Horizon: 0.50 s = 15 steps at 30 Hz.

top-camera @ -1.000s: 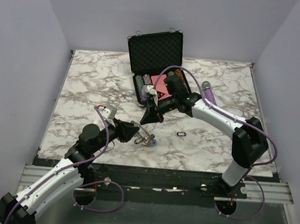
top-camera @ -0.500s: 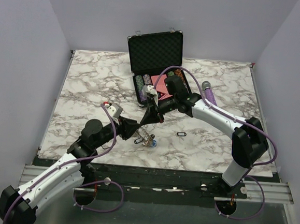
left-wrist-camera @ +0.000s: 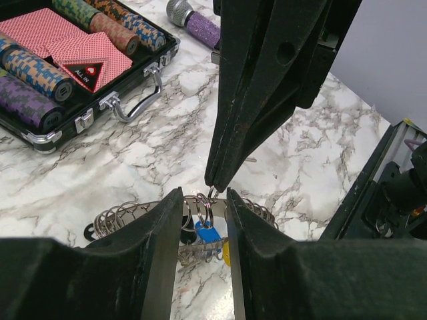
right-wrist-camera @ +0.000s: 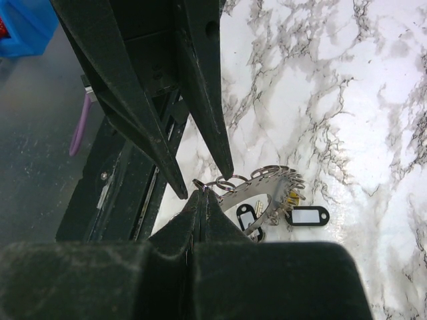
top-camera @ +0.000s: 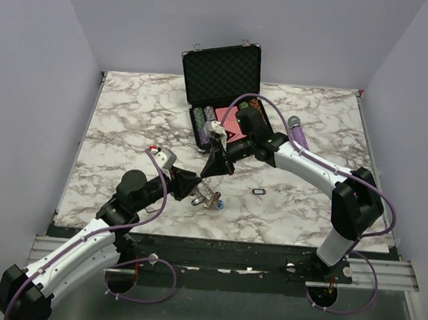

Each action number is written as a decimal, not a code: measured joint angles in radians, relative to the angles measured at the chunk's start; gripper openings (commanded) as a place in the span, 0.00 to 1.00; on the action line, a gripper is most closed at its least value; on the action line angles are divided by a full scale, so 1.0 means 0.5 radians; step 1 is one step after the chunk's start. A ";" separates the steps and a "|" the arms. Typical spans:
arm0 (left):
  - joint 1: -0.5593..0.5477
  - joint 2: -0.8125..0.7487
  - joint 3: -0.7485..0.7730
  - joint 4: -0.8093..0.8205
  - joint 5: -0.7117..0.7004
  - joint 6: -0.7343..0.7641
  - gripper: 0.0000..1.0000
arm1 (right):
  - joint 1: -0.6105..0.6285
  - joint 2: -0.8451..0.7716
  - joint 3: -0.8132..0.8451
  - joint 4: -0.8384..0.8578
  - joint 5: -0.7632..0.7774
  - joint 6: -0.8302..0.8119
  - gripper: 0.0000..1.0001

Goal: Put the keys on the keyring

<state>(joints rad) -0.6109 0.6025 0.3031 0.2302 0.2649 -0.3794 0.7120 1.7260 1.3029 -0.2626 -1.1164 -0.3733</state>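
Black fingers of our left gripper [left-wrist-camera: 202, 195] are open narrowly around the near rim of the large silver metal keyring [left-wrist-camera: 117, 215], which is sitting near the front middle of the white marbled tabletop [top-camera: 128, 123]. Our right gripper [left-wrist-camera: 212, 189], fully closed, is touching one small loop on that rim. A small blue-headed key [left-wrist-camera: 208, 233] and a small yellow-headed key [left-wrist-camera: 227, 253] are already hanging there. A loose black key [top-camera: 258, 192] tag is lying crosswise to the right, and we are judging the right arm nearer. A red card [left-wrist-camera: 87, 70] in the open black chip case [top-camera: 221, 71] is showing "ALL IN".

Shiny silver metal keyring [left-wrist-camera: 117, 217], blue plastic key [left-wrist-camera: 208, 234] head, glossy marble-patterned table [left-wrist-camera: 300, 160].
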 measured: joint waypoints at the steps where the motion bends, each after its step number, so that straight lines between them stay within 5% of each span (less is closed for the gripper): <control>1: -0.001 -0.005 0.000 -0.001 0.000 0.000 0.42 | 0.000 0.000 0.000 0.000 0.000 -0.001 0.00; 15: -0.084 -0.079 0.000 -0.144 -0.098 -0.005 0.43 | -0.002 -0.001 -0.001 0.001 -0.001 0.005 0.00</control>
<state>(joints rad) -0.6529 0.5629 0.3031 0.1581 0.2161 -0.3817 0.7113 1.7256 1.3025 -0.2623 -1.1168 -0.3706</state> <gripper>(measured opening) 0.427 0.006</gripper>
